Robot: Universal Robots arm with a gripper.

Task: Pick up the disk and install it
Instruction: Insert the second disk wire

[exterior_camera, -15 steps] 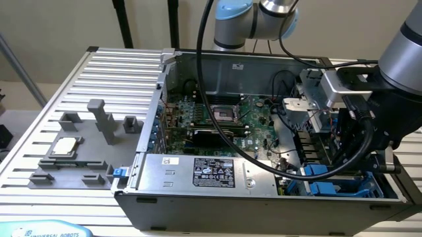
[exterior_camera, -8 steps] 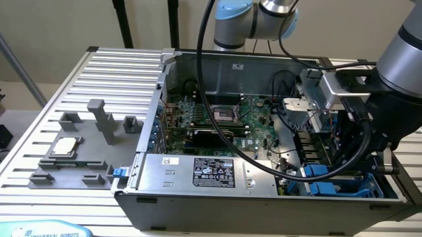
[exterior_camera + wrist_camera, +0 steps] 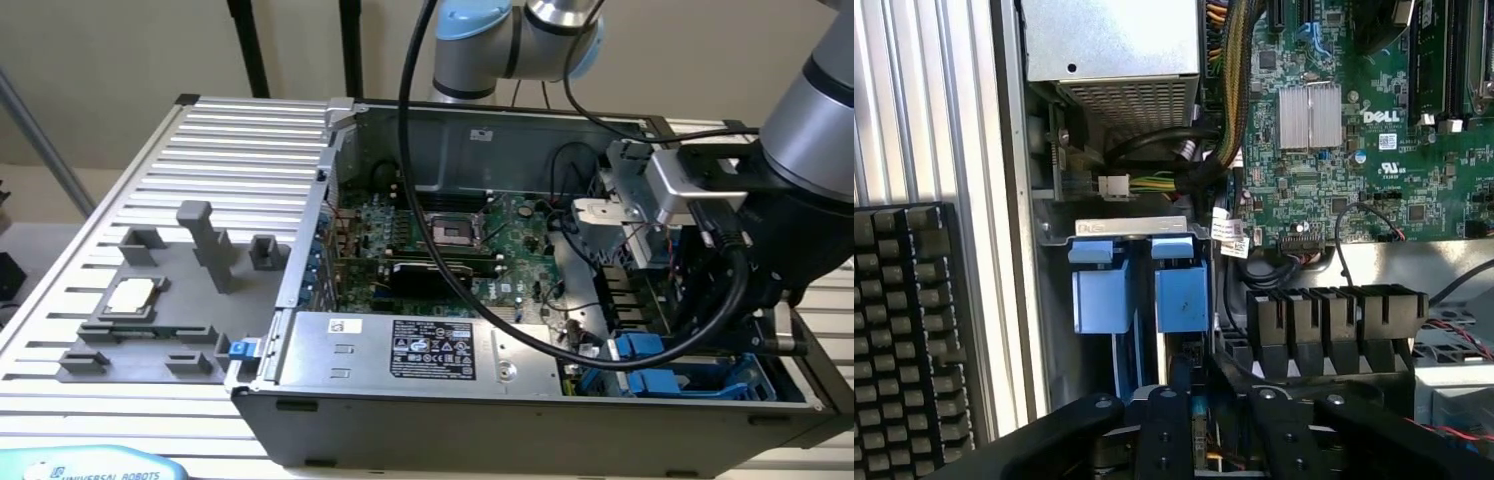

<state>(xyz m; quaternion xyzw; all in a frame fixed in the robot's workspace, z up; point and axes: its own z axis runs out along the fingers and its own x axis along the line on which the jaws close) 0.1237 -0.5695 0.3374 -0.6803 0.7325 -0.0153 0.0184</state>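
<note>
The bright blue plastic-framed metal disk (image 3: 1182,295) sits edge-up in the open grey computer case's (image 3: 400,400) drive bay; stiff, weighty, shock-sensitive, best held by its carrier edges. Whether the black tool (image 3: 1199,425) grips, I cannot tell

Arm reaches in from exterior view's right, wrist bent downward. Gripper (image 3: 1194,440) pointing down; black fingers (image 3: 1164,430) close together, w/ narrow gap.

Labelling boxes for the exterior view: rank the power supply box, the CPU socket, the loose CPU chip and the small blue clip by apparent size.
Largest to smallest as they look:
1. Power supply box
2. CPU socket and CPU chip: look about alike, and they sit at different distances, so not ranked
3. Blue clip
</note>
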